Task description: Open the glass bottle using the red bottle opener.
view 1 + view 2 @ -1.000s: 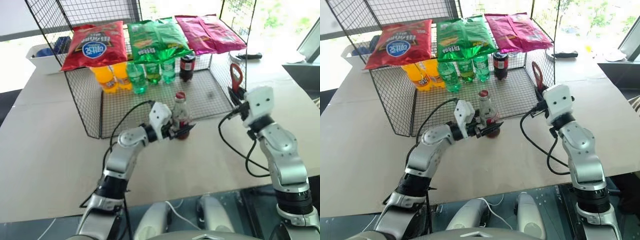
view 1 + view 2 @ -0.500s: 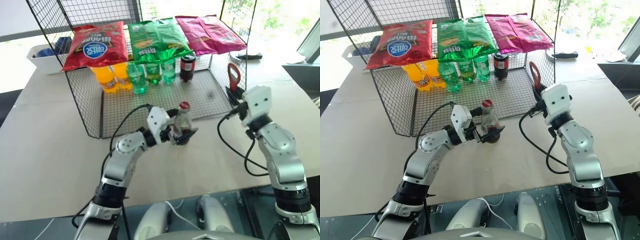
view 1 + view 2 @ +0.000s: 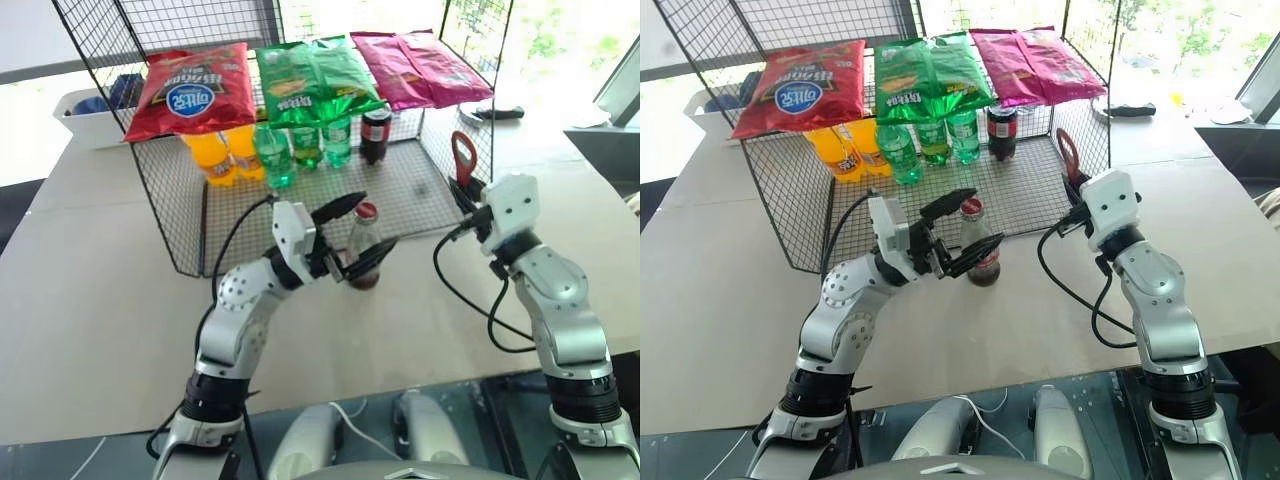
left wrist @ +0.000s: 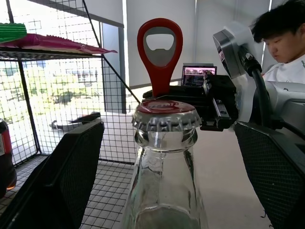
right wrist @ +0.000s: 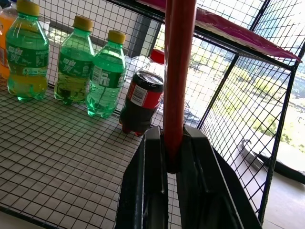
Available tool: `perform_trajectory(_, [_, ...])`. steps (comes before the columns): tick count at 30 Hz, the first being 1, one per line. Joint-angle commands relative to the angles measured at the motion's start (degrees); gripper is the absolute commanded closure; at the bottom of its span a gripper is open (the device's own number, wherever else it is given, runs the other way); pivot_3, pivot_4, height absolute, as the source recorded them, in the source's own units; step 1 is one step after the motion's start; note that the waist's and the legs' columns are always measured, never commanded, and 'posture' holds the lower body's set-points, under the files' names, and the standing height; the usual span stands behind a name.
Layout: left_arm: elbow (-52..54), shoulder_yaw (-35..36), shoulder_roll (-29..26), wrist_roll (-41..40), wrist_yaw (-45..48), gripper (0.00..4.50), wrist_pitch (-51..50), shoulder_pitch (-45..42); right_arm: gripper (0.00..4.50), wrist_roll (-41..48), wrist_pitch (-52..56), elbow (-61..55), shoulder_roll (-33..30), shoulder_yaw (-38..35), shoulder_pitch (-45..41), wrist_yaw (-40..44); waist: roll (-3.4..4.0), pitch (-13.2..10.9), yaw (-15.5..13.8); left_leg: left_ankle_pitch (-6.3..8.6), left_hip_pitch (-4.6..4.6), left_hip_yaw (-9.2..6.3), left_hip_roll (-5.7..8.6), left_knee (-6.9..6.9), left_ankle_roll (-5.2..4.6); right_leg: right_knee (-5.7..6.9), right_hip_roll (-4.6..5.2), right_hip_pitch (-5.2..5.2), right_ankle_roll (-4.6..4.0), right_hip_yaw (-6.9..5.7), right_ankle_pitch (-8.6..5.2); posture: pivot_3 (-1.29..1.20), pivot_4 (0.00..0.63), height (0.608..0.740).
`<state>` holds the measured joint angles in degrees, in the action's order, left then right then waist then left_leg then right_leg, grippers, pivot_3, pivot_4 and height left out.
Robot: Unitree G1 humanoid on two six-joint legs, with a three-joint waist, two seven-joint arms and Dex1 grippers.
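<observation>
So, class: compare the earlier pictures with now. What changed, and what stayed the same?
The left end effector let go of the glass bottle: its fingers spread wide and it rose up along the bottle, still straddling it. The bottle stands upright, capped, at the rack's front edge. The right end effector kept clamping the red bottle opener upright, in place.

The glass bottle (image 3: 364, 250) stands upright on the bench (image 3: 90, 300) just in front of the wire rack (image 3: 190, 235), with the left tool (image 3: 352, 232) spread wide to either side of it, one finger (image 4: 62, 176) on each flank and a gap between finger and glass. Above the cap the way is clear, though the red bottle opener (image 3: 464, 158), clamped upright in the right tool (image 3: 470, 192), stands near on the right. Behind, the rack's mesh and the green bottles (image 3: 305, 145) close off the far side; the bench to the front and left lies bare.
</observation>
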<state>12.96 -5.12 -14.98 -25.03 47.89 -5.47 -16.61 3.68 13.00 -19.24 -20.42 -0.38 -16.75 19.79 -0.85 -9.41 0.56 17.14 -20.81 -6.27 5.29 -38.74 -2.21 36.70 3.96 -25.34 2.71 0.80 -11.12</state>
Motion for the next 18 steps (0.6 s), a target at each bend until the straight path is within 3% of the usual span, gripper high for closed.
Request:
perform_trajectory(1, [1.38, -0.59, -0.46, -0.03, 0.37, 0.02, 0.52, 0.26, 4.50, -0.02, -1.56, -1.13, -0.32, -0.14, -1.49, 0.47, 0.00, 0.00, -0.01, 0.00, 0.00, 0.00, 0.00, 0.00, 0.00, 0.00, 0.00, 0.00, 0.00, 0.00, 0.00, 0.00, 0.150, 0.734])
perform_trajectory(10, [-0.45, -1.11, -1.29, 1.13, 0.39, 0.02, 0.90, 0.57, 4.50, -0.14, -1.74, -1.10, -0.07, 0.02, -1.81, 0.49, 0.00, 0.00, -0.02, 0.00, 0.00, -0.01, 0.00, 0.00, 0.00, -0.01, 0.00, 0.00, 0.00, 0.00, 0.00, 0.00, 0.150, 0.734])
perform_trajectory(13, [-0.47, -1.01, -1.14, 0.83, 0.23, 0.85, 0.87, 0.48, 4.50, -0.10, -1.72, -1.24, -0.06, 0.01, -1.72, 0.51, 0.00, 0.00, -0.01, 0.00, 0.00, 0.00, 0.00, 0.00, 0.00, -0.02, 0.01, 0.00, 0.00, 0.00, 0.00, 0.00, 0.150, 0.734])
perform_trajectory(18, [-0.45, -0.31, -0.03, -0.19, -0.75, 2.87, 0.92, 0.15, 4.50, -0.17, -1.73, -1.34, 0.14, 0.20, -1.56, 0.44, 0.00, 0.00, -0.10, 0.00, 0.00, -0.01, 0.00, 0.00, 0.00, -0.02, 0.02, 0.00, 0.00, -0.01, 0.00, 0.00, 0.150, 0.734])
